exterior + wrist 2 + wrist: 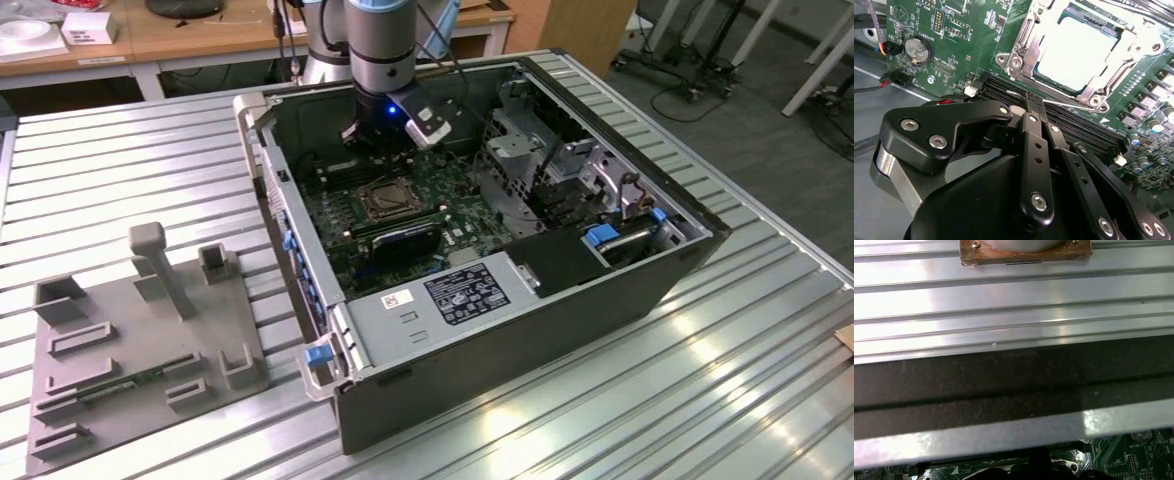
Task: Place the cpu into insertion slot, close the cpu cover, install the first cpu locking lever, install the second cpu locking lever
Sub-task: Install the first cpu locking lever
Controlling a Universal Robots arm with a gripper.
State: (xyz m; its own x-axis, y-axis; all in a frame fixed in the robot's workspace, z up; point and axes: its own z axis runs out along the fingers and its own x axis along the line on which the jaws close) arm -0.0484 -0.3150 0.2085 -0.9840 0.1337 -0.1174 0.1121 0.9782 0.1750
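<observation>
The cpu [1076, 55] lies flat in the insertion slot [387, 200], its pale face bright. The silvery cpu cover [1021, 42] lies down around it as a frame. A thin metal locking lever [1064, 104] runs along the socket's edge beside the black memory slots. My gripper [1033, 102] is shut, the two black fingers [1030, 130] pressed together with nothing between them, their tips right at that lever. In the exterior view the gripper [379, 142] hangs inside the open computer case, just behind the socket.
The case walls [534, 330] ring the green motherboard [954, 70]. Drive cages and cables [561, 180] fill the exterior view's right. A coin battery [918, 48] sits off the socket. A grey fixture plate [134, 340] holds a memory stick [127, 383] on the slatted table.
</observation>
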